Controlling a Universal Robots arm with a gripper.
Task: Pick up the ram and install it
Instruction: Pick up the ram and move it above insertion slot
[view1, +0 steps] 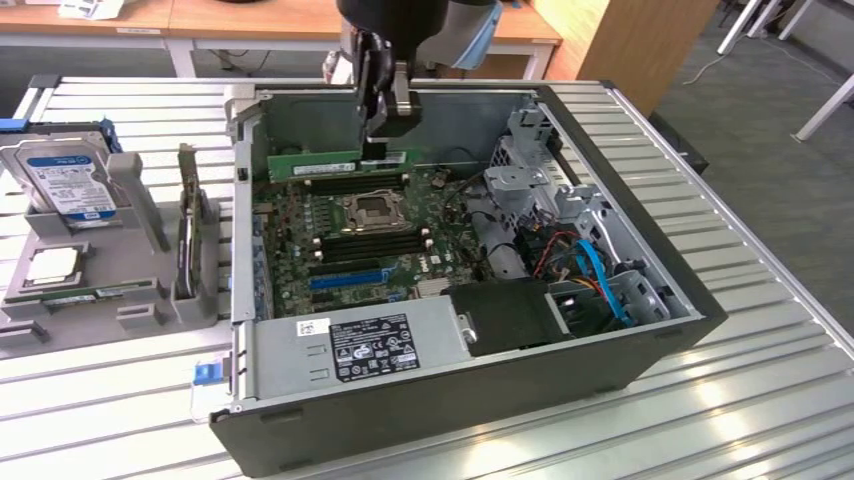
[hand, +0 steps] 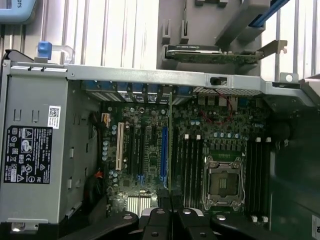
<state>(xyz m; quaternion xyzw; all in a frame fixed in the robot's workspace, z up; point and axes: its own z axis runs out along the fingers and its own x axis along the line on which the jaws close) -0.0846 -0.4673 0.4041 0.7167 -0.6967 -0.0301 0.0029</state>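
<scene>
Exterior view: ram (view1: 320, 167) on edge; long axis left-right; in end effector (view1: 380, 152)

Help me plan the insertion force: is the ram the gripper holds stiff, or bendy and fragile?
The ram is likely stiff: it juts sideways from the gripper without visible sag. Probably light, since it looks very thin edge-on in the wrist view. Gripped off-centre, it may pivot if pushed unevenly.

Open room above the board (view1: 360, 240); case wall (view1: 454, 120) stands near the hand (view1: 380, 152); cables (view1: 581, 260) crowd the exterior view's right.
</scene>
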